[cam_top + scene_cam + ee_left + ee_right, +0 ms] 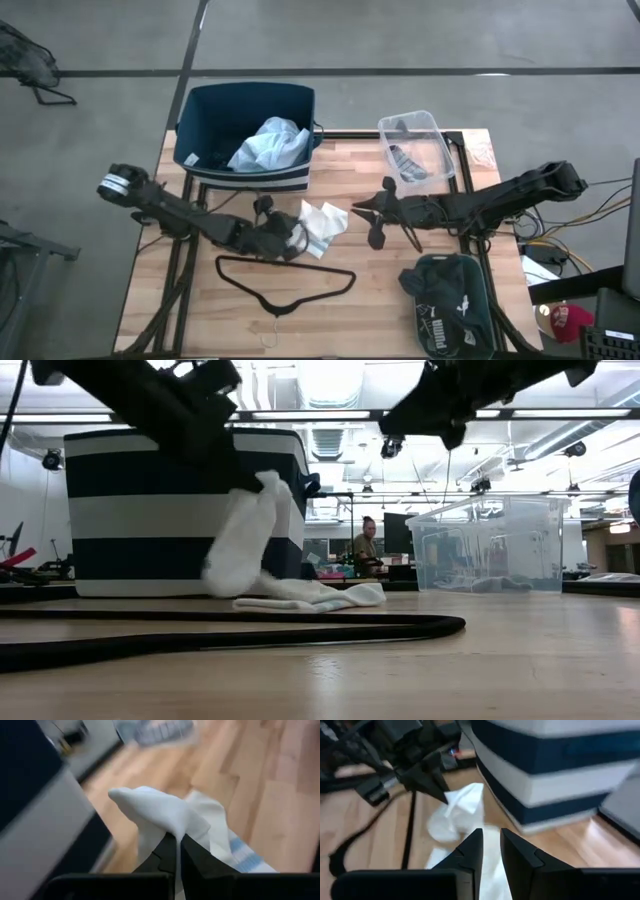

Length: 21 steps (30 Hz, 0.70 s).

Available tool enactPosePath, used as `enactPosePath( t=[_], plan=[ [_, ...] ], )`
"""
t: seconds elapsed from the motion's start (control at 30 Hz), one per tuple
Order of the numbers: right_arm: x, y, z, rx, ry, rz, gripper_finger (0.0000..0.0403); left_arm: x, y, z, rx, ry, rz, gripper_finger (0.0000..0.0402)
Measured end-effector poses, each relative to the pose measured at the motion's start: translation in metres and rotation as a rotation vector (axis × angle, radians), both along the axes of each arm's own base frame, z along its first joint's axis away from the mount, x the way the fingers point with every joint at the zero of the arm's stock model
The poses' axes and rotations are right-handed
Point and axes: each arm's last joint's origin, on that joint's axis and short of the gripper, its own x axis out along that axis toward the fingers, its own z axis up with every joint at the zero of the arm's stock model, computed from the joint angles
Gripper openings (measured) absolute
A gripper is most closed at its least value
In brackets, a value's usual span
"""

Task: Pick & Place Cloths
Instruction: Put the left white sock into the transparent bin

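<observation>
A small white cloth lies in front of the navy striped bin. Part of it is raised in my left gripper, which is shut on it; the right wrist view shows that gripper at the cloth's top. My right gripper hovers just right of the cloth, above the table. It is open by a narrow gap and touches nothing. A pale-blue shirt lies inside the bin. A dark teal garment lies at the near right. The navy dotted and maroon pieces do not show. My left gripper pinches a raised fold of the white cloth between its two fingers, coming from the table's left and slanting down. The pinched part is lifted and hangs below the fingers. The cloth's other part still lies on the table.
A thin black wire hanger lies on the near side of the cloth. A clear plastic tub holding dark items stands at the far right. The bin's wall rises directly behind the lifted cloth. Bare wood shows between hanger and teal garment.
</observation>
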Motion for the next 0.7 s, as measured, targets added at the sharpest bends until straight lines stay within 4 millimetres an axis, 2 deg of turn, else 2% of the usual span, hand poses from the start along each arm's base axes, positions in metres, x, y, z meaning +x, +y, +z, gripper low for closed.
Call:
enactPosePath(
  t=[0.3,0.5,0.7],
  plan=[
    [0.022,0.013,-0.013,-0.046,-0.064,0.122,0.0100,0.003,-0.007,0.012,0.022,-0.113,0.012,0.0012],
    [0.035,0.015,-0.023,-0.126,-0.100,0.136,0.0162,0.007,-0.010,0.020,-0.019,-0.210,0.003,0.0012],
    [0.045,0.017,-0.027,-0.123,-0.126,0.135,0.0235,0.010,-0.014,0.024,-0.062,-0.245,-0.079,0.0013]
  ],
)
